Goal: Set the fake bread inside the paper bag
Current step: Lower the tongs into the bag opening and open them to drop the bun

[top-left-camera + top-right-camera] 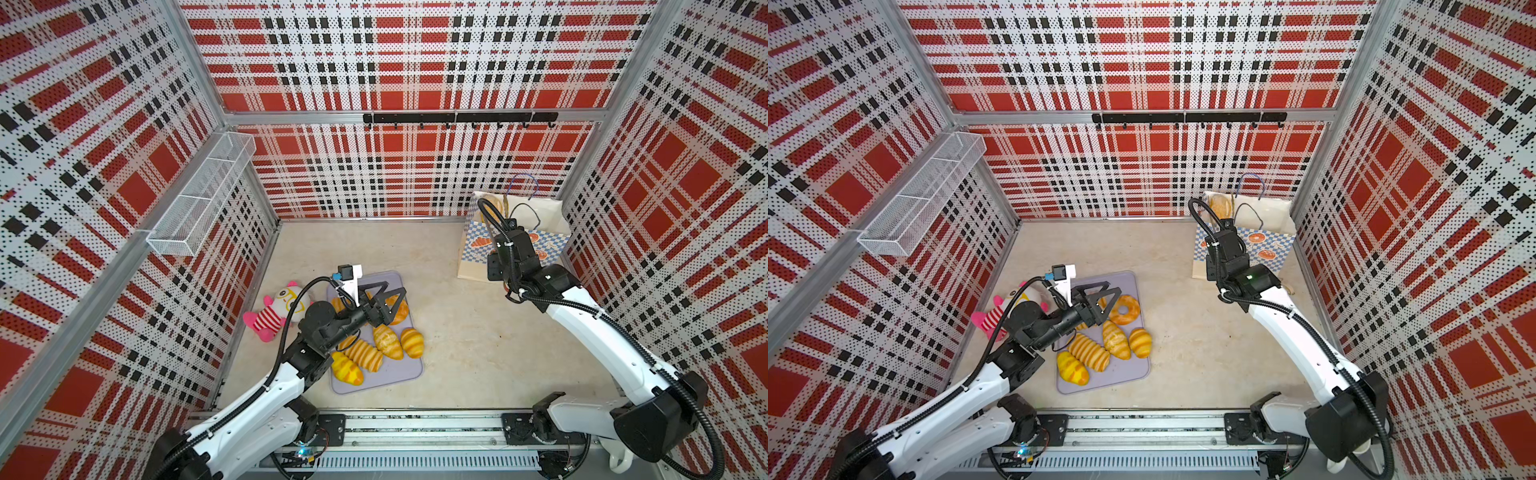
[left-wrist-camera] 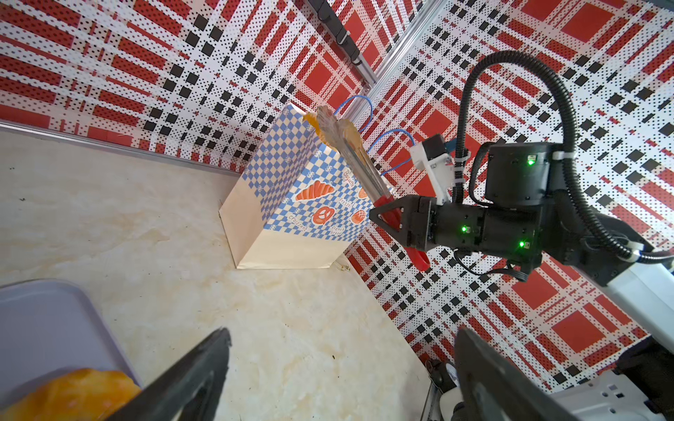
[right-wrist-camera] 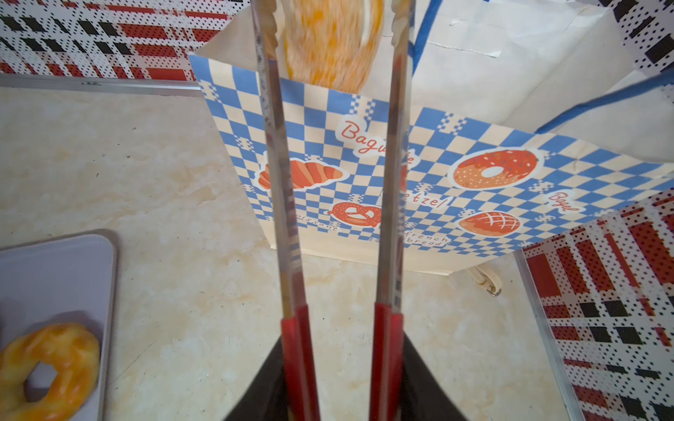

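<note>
Clamping the tongs (image 3: pixel 281 218) by their red handles, the right gripper (image 3: pixel 341 364) aims them lengthwise at the paper bag (image 3: pixel 510 197). The fake bread (image 3: pixel 328 43) between their tips, blurred and perhaps slipping, hangs just over the bag's open mouth.

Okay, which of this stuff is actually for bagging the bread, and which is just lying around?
For the job: paper bag, tongs, bread between the tongs, toy breads, their lilac tray.
Lying about: striped plush doll, wire basket, hook rail.
</note>
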### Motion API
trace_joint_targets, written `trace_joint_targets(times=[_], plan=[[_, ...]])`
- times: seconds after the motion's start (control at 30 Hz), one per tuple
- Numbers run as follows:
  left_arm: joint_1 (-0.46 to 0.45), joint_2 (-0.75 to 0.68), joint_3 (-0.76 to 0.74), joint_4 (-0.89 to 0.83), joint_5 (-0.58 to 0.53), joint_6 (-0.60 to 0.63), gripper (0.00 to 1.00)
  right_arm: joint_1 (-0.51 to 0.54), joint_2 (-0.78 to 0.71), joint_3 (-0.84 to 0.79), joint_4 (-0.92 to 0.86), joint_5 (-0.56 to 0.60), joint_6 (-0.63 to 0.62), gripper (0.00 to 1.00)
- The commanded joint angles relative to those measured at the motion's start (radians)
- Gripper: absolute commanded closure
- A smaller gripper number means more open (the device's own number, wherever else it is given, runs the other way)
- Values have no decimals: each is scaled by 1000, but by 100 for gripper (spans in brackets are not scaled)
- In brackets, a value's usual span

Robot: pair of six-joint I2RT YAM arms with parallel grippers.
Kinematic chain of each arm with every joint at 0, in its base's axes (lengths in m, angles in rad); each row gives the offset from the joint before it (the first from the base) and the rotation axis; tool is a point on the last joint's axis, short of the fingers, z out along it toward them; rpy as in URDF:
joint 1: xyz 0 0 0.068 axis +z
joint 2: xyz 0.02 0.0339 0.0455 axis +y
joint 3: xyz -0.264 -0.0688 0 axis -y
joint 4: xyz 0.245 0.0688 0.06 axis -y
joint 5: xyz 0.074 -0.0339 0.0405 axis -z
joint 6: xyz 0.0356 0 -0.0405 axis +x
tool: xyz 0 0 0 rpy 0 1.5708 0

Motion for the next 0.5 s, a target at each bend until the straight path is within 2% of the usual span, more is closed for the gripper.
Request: trace_joint_targets(times=[0.0,0.2,0.47], plan=[[-6,-13,-10,15,-3,22,2,-4,-19,40,15,29,7,60],[-4,-3,-3,-5,-22,25,2,-5,-45,32,20,1,-5,61],[-16,-28,1,-86,-105,44,2,-6,-172,-16,40,-146,-25,61]])
